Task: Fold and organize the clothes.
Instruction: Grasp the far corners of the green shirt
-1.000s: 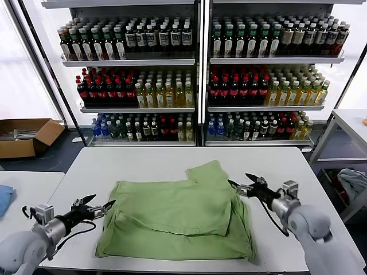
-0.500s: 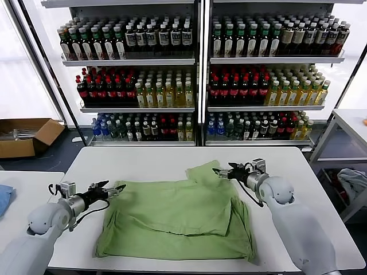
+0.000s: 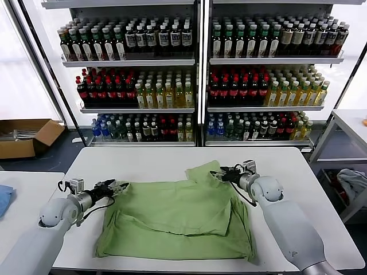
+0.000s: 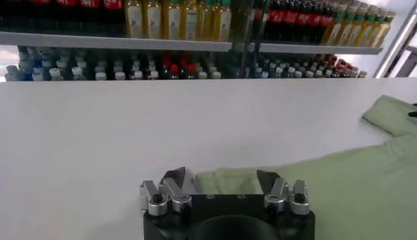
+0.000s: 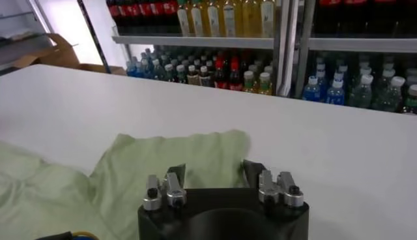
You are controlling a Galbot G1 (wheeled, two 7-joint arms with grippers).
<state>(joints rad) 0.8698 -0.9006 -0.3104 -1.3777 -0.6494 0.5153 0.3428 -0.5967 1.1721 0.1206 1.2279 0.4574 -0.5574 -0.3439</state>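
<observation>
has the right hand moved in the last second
Yes. The right hand has moved away from the robot and toward its left, from beside the green polo shirt to over the shirt's far sleeve.

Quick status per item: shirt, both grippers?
Shirt: partly folded, flat on the table, one sleeve sticking out at the far side.
Left gripper: open, at the shirt's left edge.
Right gripper: open, over the sleeve.
</observation>
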